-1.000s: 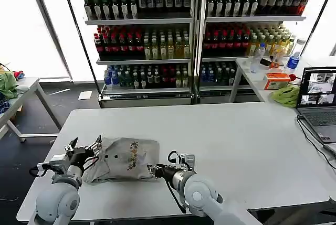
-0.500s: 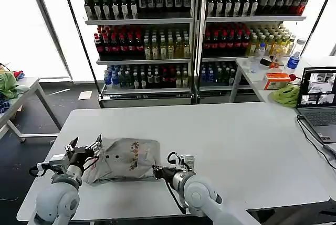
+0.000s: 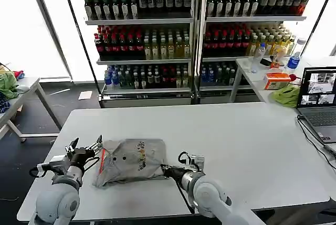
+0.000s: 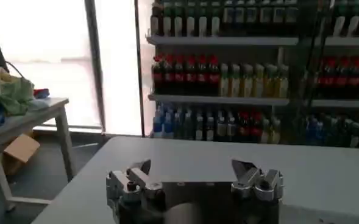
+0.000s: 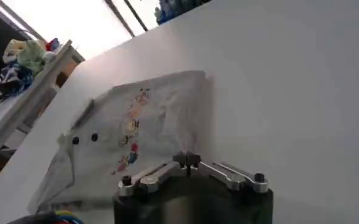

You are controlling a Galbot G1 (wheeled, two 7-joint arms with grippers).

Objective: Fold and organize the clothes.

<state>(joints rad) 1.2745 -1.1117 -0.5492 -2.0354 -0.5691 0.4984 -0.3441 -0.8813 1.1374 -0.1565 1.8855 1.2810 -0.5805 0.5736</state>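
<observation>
Folded cloth is what is lying at about 7 o'clock on the white table (image 3: 236, 141): a light grey shirt (image 3: 131, 159) bundled into a rough rectangle, its small multicolour chest print facing up, two dark buttons showing near its 9 o'clock edge, and a thin strip of orange-red trim (image 3: 101, 159) peeking out along that same edge. The left tool (image 3: 84, 149) is sitting just beside the shirt at its 9 o'clock side, its two fingers (image 4: 251, 173) spreading wide apart with nothing between them, as the left wrist view is showing clearly against the table. The right tool (image 3: 167, 169) is lying low at the shirt's 4 o'clock corner; in the right wrist view its fingers (image 5: 161, 171) are meeting tip to tip just at the near hem of the shirt (image 5: 139, 137), though I cannot tell from here whether any fabric is actually caught between them. Over at 3 o'clock a laptop (image 3: 317, 102) is standing open on the table's edge. Behind the table, at 12 o'clock, drink shelves (image 3: 194, 31) are running across the room, packed with bottles.
</observation>
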